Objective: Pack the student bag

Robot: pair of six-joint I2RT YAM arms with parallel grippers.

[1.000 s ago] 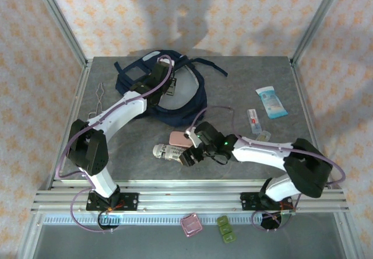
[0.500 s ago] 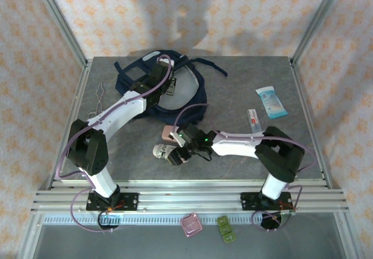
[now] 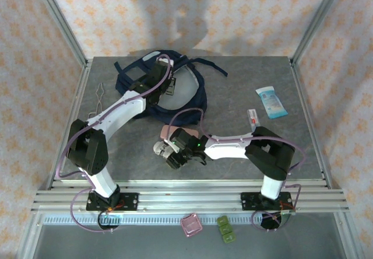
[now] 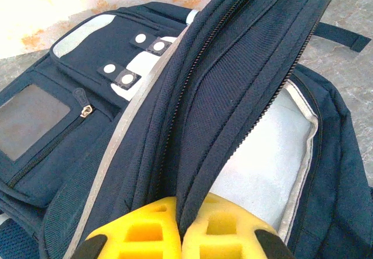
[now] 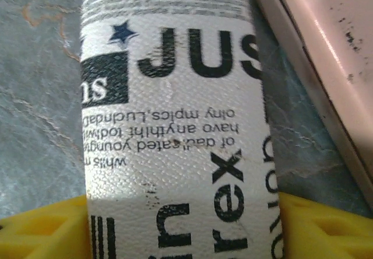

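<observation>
Here, left end effector (image 4: 178,227) pinching student bag (image 4: 64,72), right end effector (image 5: 183,230) clamping printed roll (image 5: 169,95).

Big print on the white printed roll (image 5: 175,125): "JUS" in bold black capitals, cut off at the roll's edge.
Beside it: a dark blue star, and a black block with a white "s".
Lower down: "rex", turned sideways.
Small lines: upside down, with "anything" just legible and the rest garbled.

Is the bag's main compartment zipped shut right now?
No: the left gripper holds the bag open by its unzipped edge, and the pale lining shows inside.
</observation>
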